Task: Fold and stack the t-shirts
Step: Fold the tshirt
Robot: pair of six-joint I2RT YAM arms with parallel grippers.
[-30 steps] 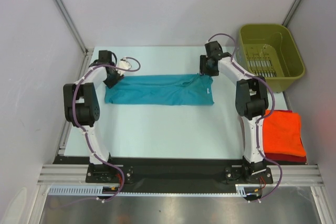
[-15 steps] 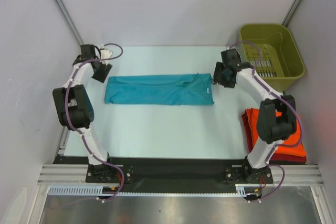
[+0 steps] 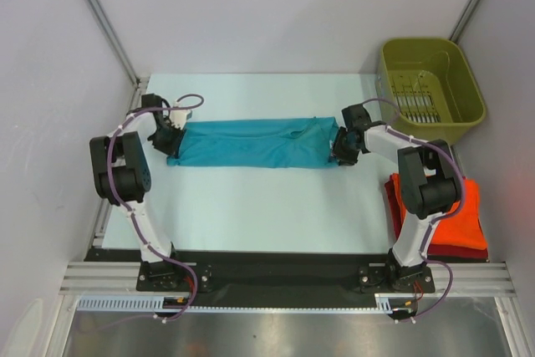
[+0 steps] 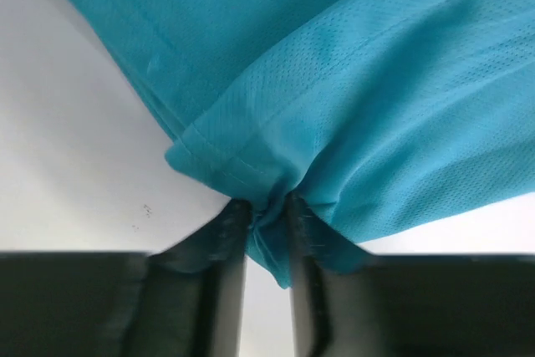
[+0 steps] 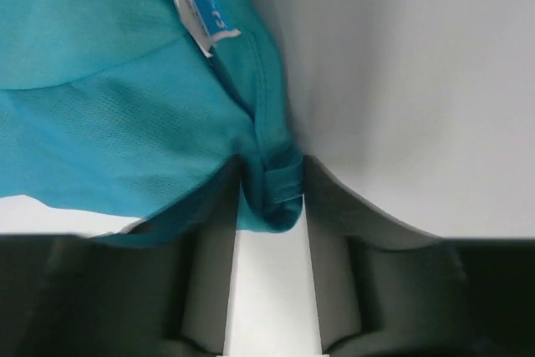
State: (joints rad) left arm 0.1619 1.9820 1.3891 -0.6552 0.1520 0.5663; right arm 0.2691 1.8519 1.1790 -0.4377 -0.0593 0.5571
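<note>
Left pincer (image 4: 266, 206) is clamped on a bunched hem corner of the teal t-shirt (image 3: 251, 141), and right pincer (image 5: 272, 181) pinches the opposite end's edge. Both are gripping cloth. The shirt lies as a long folded band across the worktop (image 3: 251, 215), stretched between them. I'd say lift both ends level and together, keeping it taut so the layers don't slip. A white-and-blue label (image 5: 205, 7) sits just above the right pincer, its print too blurred to read.
</note>
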